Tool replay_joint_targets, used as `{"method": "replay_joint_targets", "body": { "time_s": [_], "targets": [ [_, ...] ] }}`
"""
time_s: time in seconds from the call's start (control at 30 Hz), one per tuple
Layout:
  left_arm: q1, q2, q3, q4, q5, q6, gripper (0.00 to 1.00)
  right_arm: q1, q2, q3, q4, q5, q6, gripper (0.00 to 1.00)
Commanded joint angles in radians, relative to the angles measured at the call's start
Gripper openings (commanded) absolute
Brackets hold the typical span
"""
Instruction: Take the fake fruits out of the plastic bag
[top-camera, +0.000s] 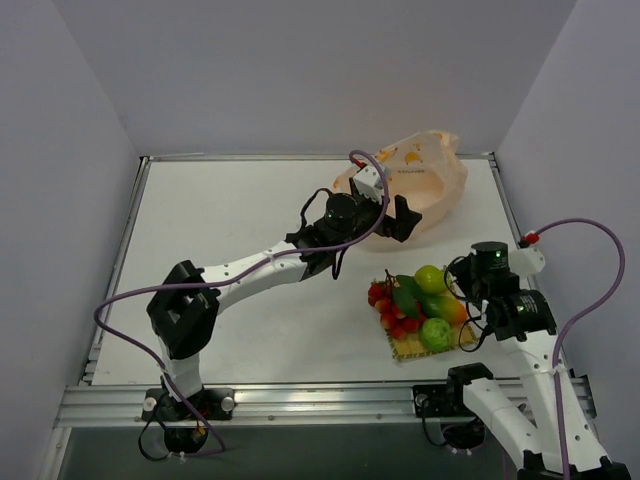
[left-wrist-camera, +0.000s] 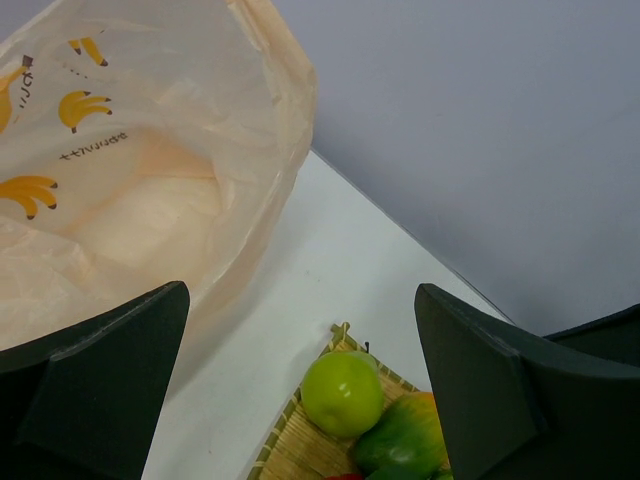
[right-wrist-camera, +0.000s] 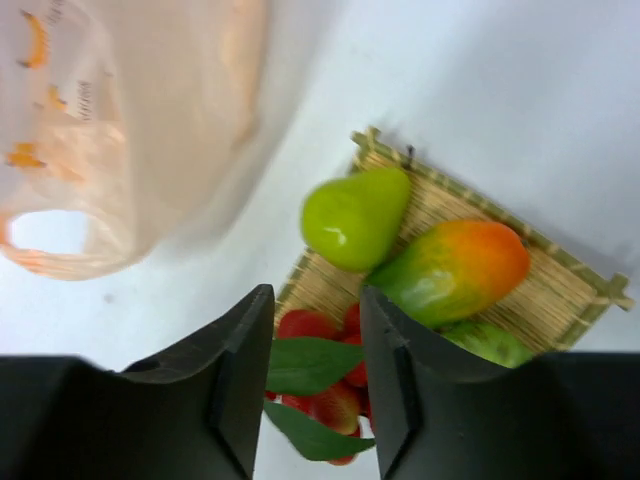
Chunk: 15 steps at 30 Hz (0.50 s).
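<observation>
Left gripper (top-camera: 395, 218) spread wide beside the bag (top-camera: 420, 175); fruits on the mat (top-camera: 405, 347), right gripper (top-camera: 462, 283) over them.
From above, the bag lies at the back of the table (top-camera: 230, 240), and the berry bunch (top-camera: 388, 310), mango (top-camera: 445, 308) and two green fruits (top-camera: 430, 277) sit on the mat at front right. The left wrist view adds the bag's banana prints and jaws standing far apart. Only the right wrist view shows that gripper's narrow gap, with a green leaf (right-wrist-camera: 310, 365) in it; pinched or merely behind, I cannot tell.
</observation>
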Motion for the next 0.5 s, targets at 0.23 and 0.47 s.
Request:
{"method": "replay_joint_targets", "body": {
  "time_s": [0.23,0.47],
  "targets": [
    [0.001,-0.267,0.044,-0.231,-0.253,0.039,0.94,0.008,-0.001,0.373,0.152,-0.002,-0.433,0.05],
    [0.001,-0.361,0.113,-0.435,-0.39,-0.015,0.94,0.01,-0.118,0.492,0.312,-0.064,-0.582,0.55]
  ]
}}
